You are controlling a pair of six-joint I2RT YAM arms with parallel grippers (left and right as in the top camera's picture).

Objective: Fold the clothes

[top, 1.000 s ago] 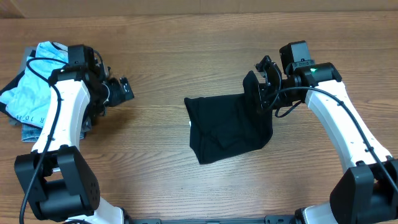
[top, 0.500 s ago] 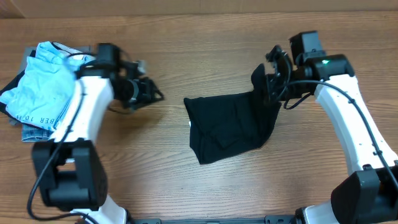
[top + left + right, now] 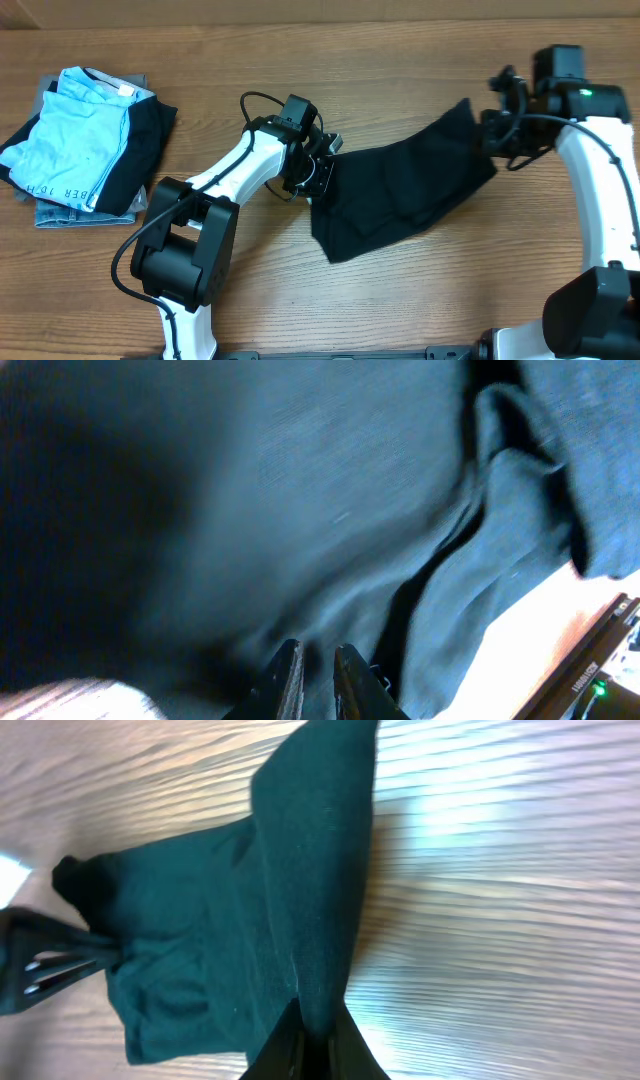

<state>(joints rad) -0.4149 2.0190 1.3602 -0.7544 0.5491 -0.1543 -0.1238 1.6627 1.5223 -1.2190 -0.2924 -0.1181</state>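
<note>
Overhead we look straight down on the wooden table (image 3: 300,60); all three views share the black T-shirt (image 3: 400,190), left wrist close against it, right wrist farther back.

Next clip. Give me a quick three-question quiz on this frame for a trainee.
1. True or false: the left gripper is at the shirt's left edge.
2. What holds the shirt's lifted right corner? A) left gripper B) right gripper C) nothing
3. Fill in: the folded pile sits at the table's ___ end.
Key: 1 true; 2 B; 3 left.
</note>
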